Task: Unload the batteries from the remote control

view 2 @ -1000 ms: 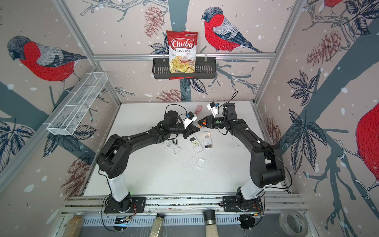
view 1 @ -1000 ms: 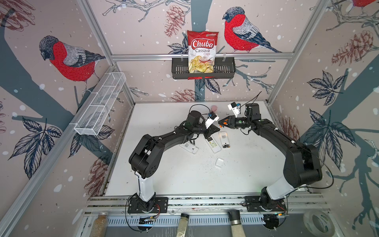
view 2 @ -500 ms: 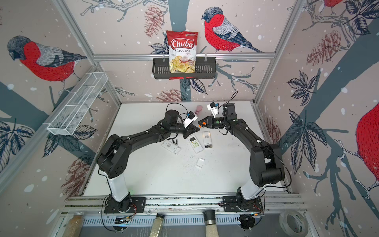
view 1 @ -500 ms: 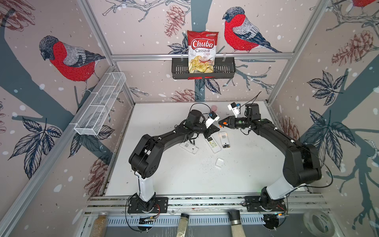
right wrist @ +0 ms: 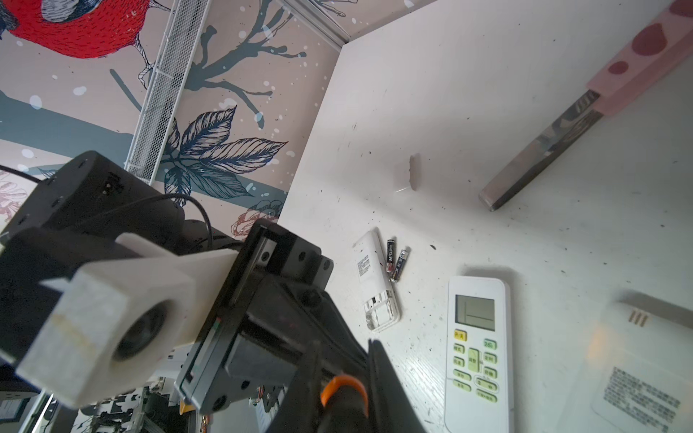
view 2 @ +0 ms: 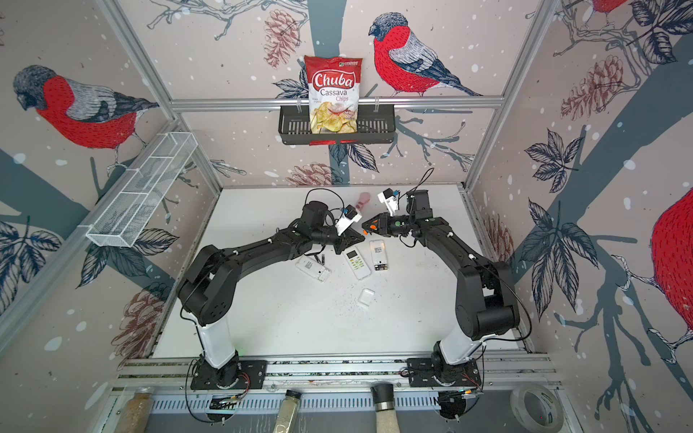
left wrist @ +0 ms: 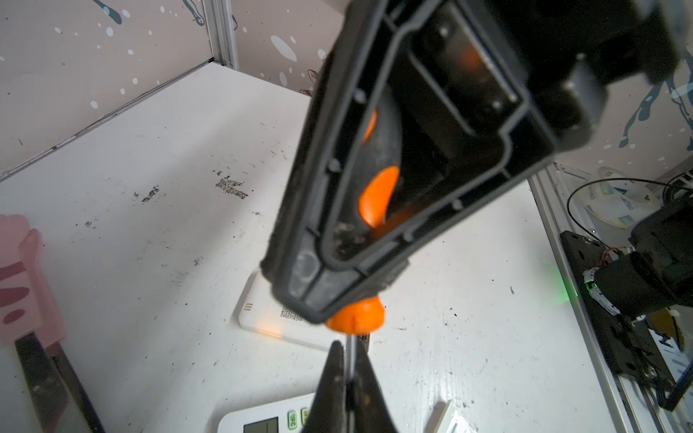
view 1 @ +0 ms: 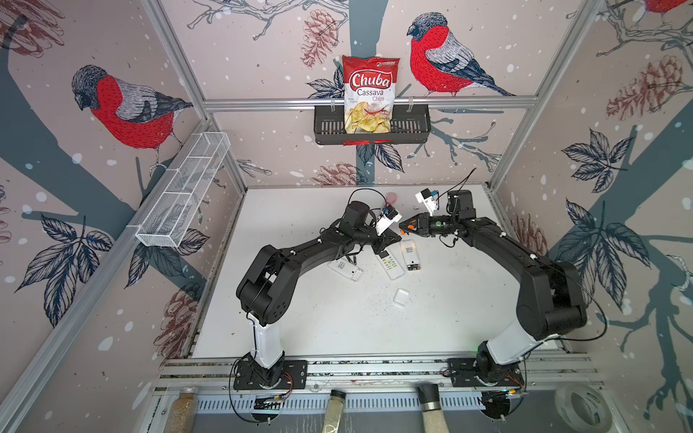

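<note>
Handover of the orange-and-black-handled screwdriver (left wrist: 355,318) seems begun, yet nothing is seen shifted from a second ago. Its handle is clamped by the right gripper (right wrist: 343,390); whether the shaft is pinched by the left gripper (left wrist: 348,350) cannot be told. Slim dark batteries (view 1: 413,267) are seated in the white plastic remote control (view 1: 408,249).

Two batteries (right wrist: 391,255) just beside the leftmost remote (view 2: 313,268), on table (view 2: 300,318).

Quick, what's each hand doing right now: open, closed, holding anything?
Left hand: around the shaft of the screwdriver; grip cannot be told.
Right hand: closed, holding the screwdriver by its handle.
</note>
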You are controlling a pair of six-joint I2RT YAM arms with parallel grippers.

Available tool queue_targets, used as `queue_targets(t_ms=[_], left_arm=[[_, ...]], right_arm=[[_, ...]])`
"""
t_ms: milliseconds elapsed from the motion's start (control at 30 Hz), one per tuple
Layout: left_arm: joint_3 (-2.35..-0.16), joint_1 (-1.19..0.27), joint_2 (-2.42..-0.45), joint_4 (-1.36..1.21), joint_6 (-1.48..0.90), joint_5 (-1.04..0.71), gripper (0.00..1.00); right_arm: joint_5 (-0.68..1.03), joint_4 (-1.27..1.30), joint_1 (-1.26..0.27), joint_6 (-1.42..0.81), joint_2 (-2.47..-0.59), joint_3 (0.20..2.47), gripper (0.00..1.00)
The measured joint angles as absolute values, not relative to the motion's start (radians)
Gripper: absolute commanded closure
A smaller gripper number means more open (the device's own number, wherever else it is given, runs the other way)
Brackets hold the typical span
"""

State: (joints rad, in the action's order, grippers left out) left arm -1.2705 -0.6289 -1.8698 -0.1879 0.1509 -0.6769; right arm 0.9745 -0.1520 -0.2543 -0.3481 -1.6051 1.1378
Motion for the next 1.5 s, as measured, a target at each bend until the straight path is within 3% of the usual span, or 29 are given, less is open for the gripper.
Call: queue_targets(t_ms=[67,100,433,800,1100,1500], left_arm=[[-1.256,-0.63,-1.861,-0.209,0.137,-0.655,0.13],[-1.237,-0.63,-1.848,-0.22,0.135,-0.643,0.02],[-1.152,-0.568,-1.739,-0.327,0.074,-0.54,0.04],[-1.339,-0.6,-1.95,-0.204,0.034,-0.466,0.06],[-1.386,-0.68,-2.068,-0.151,0.053,-0.414,0.06],[-1.427,-0.702,-2.143,-0.144,0.059,-0.377,0.06]], right_arm=[[0.969,-0.128,-0.245,-0.386,-1.559,1.1,1.0],[0.963,-0.103,-0.234,-0.399,-1.526,1.075,1.0],[0.675,-0.001,-0.137,-0.5,-1.229,0.801,1.0],[0.398,0.054,-0.189,-0.552,-0.955,0.493,1.0],[0.22,0.069,-0.266,-0.552,-0.95,0.429,1.0],[0.15,0.126,-0.299,-0.553,-1.039,0.431,1.0]])
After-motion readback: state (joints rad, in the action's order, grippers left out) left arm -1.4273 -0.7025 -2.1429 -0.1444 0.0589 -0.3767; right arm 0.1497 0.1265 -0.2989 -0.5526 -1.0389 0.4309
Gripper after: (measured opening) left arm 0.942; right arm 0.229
